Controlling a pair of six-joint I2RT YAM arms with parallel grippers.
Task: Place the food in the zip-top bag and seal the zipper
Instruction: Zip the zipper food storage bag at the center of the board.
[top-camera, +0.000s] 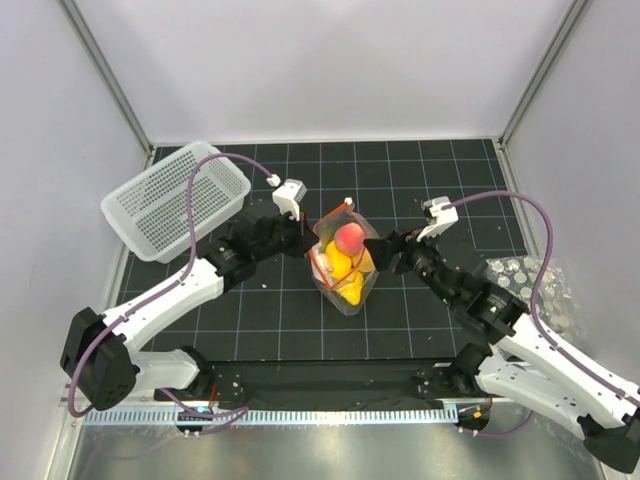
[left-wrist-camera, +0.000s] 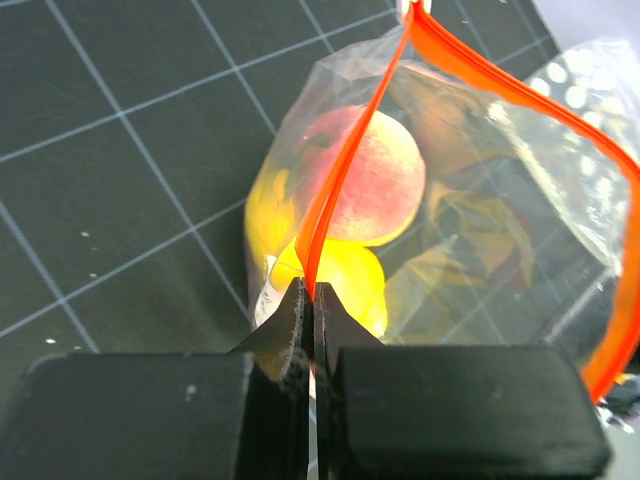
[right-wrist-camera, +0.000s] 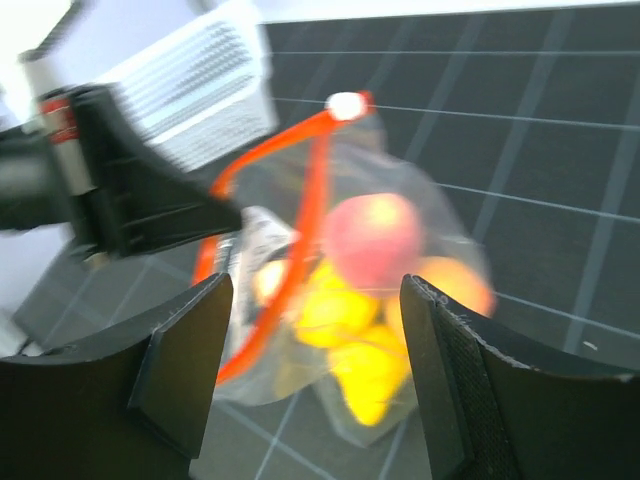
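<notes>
Zipper is running away from my left hand toward the back of the worktop. Its long axis is lying roughly near-to-far with a lean, ending at a small white bit at the far tip. I'm clamping my left hand shut partway along that strip, at the left side of the zip-top bag.

My right hand is sitting just right of the bag, fingers standing apart, gripping nothing and facing the bag side-on. Can't tell if it's touching the film. From that hand the strip is lying toward the bag's left side, beyond most of the fruit. Left hand is the nearer one.

Bag is sitting mid-worktop between both hands, well apart from the white basket at back left and the dotted plastic sheet at right. Food is showing through the clear film: pink-red peach on top, yellow pieces under it. I'm not seeing any fruit lying loose outside.

Mouth is gaping: the two red-orange strands are bowing apart, one straight, one looping out. I'm reading that as loading done, sealing not yet done.

My guess is the right hand is going to need to reach over the fruit, pinch both strands beside my left hand, then slide along the axis to the white tip. Risks I'm flagging: crinkly film bunching, or the hand catching one strand only.
</notes>
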